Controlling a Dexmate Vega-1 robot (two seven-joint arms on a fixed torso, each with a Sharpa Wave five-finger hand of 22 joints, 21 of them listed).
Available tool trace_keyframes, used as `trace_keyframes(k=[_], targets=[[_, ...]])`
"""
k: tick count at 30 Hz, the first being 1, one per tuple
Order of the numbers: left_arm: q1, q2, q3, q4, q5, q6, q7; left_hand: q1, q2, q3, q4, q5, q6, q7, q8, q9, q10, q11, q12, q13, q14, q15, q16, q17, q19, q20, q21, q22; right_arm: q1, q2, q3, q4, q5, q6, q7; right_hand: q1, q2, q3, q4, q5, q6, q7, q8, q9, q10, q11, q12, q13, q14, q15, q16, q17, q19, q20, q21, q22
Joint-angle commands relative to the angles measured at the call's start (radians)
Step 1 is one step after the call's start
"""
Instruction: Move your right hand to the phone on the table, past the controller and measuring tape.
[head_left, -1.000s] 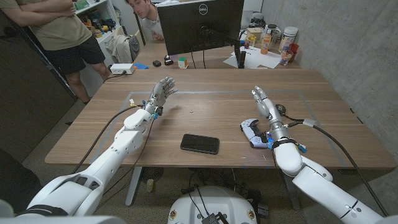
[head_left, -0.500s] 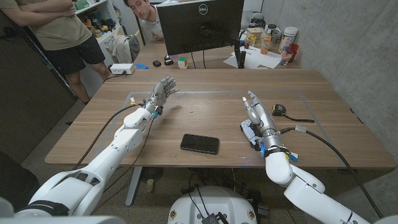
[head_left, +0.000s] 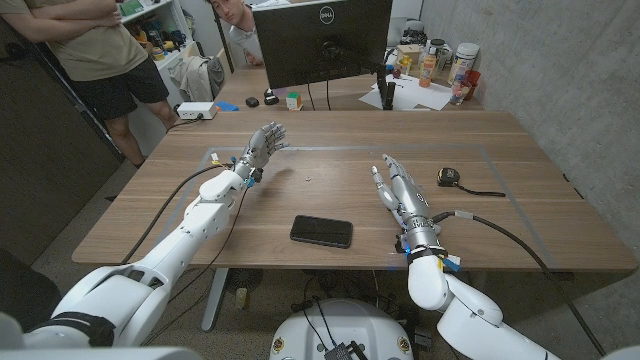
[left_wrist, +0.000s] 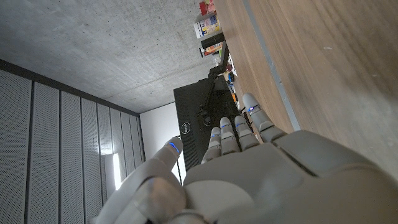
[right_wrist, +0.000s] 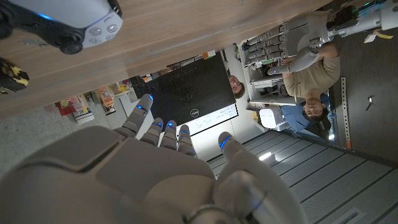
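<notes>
While my right hand (head_left: 398, 190) hangs over the wooden table (head_left: 330, 140) with its fingers straight, slightly apart and gripping nothing, the phone (head_left: 321, 231) lies flat and face up just beside it, toward the table's near edge and between my two arms. From the head camera the hand and forearm cover the spot where the controller sits, so I see that controller (right_wrist: 65, 23) from the right wrist camera instead (white shell, dark grips, resting on the wood). The measuring tape (head_left: 449, 176) lies further out to the right, a dark strap trailing from it across the table. My left hand (head_left: 258, 148) is raised at the far left part of the table, fingers spread and holding nothing. Behind the table stands a black monitor (head_left: 320, 40), and at its left side a person (head_left: 95, 50) in a tan shirt.
</notes>
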Motion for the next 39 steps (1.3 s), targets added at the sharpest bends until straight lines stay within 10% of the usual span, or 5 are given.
trace_keyframes(k=[1, 12, 18, 39], targets=[[-0.03, -0.003, 0.01, 0.036, 0.01, -0.011, -0.028, 0.004, 0.105, 0.008, -0.002, 0.008, -0.001, 0.01, 0.002, 0.005, 0.002, 0.001, 0.004, 0.003, 0.004, 0.006, 0.007, 0.004, 0.005, 0.006, -0.003, 0.003, 0.053, 0.049, -0.128, 0.011, -0.153, -0.161, 0.035, 0.012, 0.093, 0.002, -0.008, -0.001, -0.013, -0.004, -0.003, 0.005, -0.01, -0.007, -0.005, 0.002, 0.005, -0.001, -0.002, 0.002, -0.007, 0.009, -0.001, 0.002], [-0.063, -0.01, 0.021, 0.079, 0.02, -0.017, -0.055, 0.005, 0.106, 0.009, -0.001, 0.008, -0.003, 0.009, 0.001, 0.005, -0.001, 0.0, 0.003, 0.003, 0.002, 0.006, 0.006, 0.004, 0.004, 0.006, -0.004, 0.003, 0.128, 0.099, -0.262, 0.057, -0.257, -0.259, 0.128, 0.02, 0.092, 0.005, -0.016, -0.002, -0.018, -0.002, -0.003, 0.005, -0.013, -0.01, -0.007, 0.002, 0.006, -0.003, -0.005, 0.0, -0.012, 0.008, -0.005, 0.002], [-0.071, -0.011, 0.021, 0.093, 0.016, -0.023, -0.07, 0.004, 0.105, 0.009, -0.001, 0.008, -0.003, 0.007, 0.001, 0.005, -0.001, -0.001, 0.003, 0.003, 0.002, 0.007, 0.006, 0.004, 0.004, 0.006, -0.004, 0.003, 0.171, 0.126, -0.34, 0.062, -0.359, -0.375, 0.198, 0.027, 0.094, 0.005, -0.021, -0.005, -0.07, -0.02, -0.01, 0.009, -0.071, -0.029, -0.024, 0.004, -0.038, 0.002, -0.024, 0.003, -0.053, 0.063, -0.029, 0.002], [-0.113, -0.024, 0.023, 0.163, 0.01, -0.055, -0.131, 0.004, 0.104, 0.008, -0.001, 0.008, -0.004, 0.005, 0.001, 0.005, 0.0, -0.004, 0.004, 0.003, 0.001, 0.004, 0.006, 0.004, 0.002, 0.005, -0.006, 0.003, 0.29, 0.221, -0.552, 0.178, -0.612, -0.553, 0.426, 0.041, 0.102, 0.014, -0.025, -0.006, -0.108, -0.048, 0.001, 0.014, -0.126, -0.064, -0.019, 0.006, -0.087, -0.013, -0.029, 0.003, -0.104, 0.013, -0.062, 0.003]])
